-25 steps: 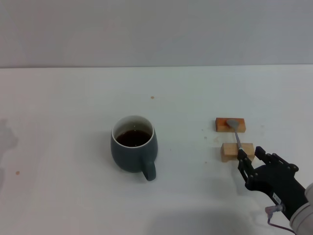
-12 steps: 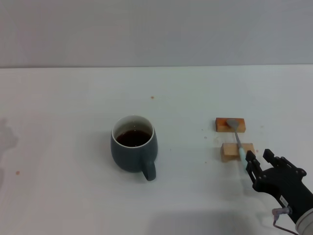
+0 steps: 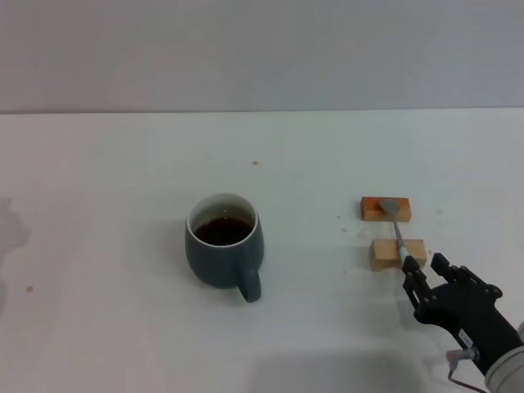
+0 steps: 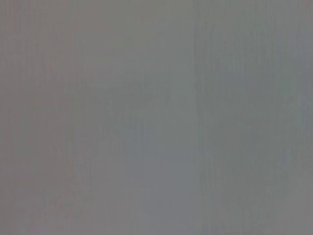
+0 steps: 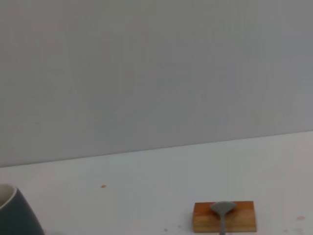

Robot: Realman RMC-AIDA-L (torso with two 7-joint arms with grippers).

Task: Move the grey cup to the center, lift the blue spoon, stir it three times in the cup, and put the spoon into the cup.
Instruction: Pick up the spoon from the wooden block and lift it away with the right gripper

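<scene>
White table (image 3: 123, 164) before us; our right gripper (image 3: 417, 277) stands part open beside the spoon (image 3: 395, 223) handle's end, cup (image 3: 223, 241) far leftward.

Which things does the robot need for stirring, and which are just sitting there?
Needed:
- rounded dark blue-grey mug of brown liquid
- slim spoon with metal bowl and pale-blue handle
- right hand, at the handle's end

Just sitting:
- two small wooden blocks propping the spoon
- white table

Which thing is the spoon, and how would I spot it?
Find the big dark blue-grey mug on the white table. To its right lie two small wooden blocks, and across them rests the slim spoon. Unlike the blocks, it is thin, with a grey metal bowl and pale blue handle.
</scene>
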